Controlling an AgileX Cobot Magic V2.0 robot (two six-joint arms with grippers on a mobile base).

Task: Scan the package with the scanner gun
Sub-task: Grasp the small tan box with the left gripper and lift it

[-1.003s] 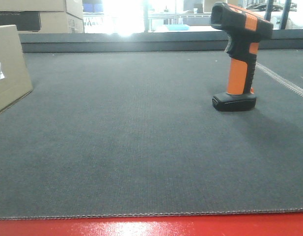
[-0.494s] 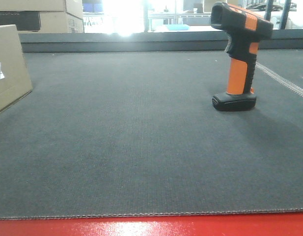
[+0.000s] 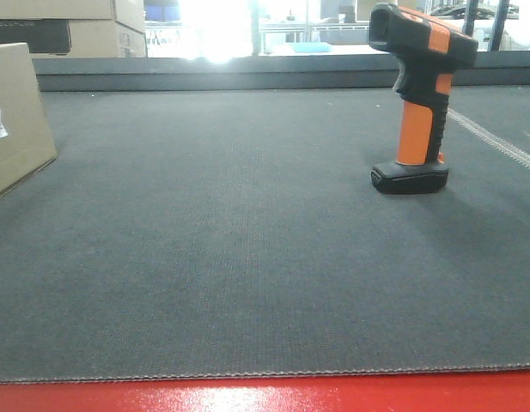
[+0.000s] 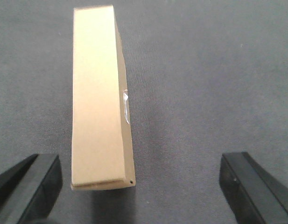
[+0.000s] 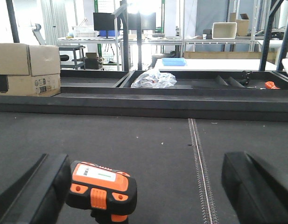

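The scanner gun (image 3: pixel 419 94) stands upright on its base at the upper right of the front view, on the dark mat (image 3: pixel 247 257). The package (image 3: pixel 15 129) is at the left edge. The left gripper (image 4: pixel 139 189) is spread wide, and the package lies between its fingers, near the lower-left one. The right gripper (image 5: pixel 144 193) is also wide. The scanner's head is low in that frame, just beside the lower-left finger.
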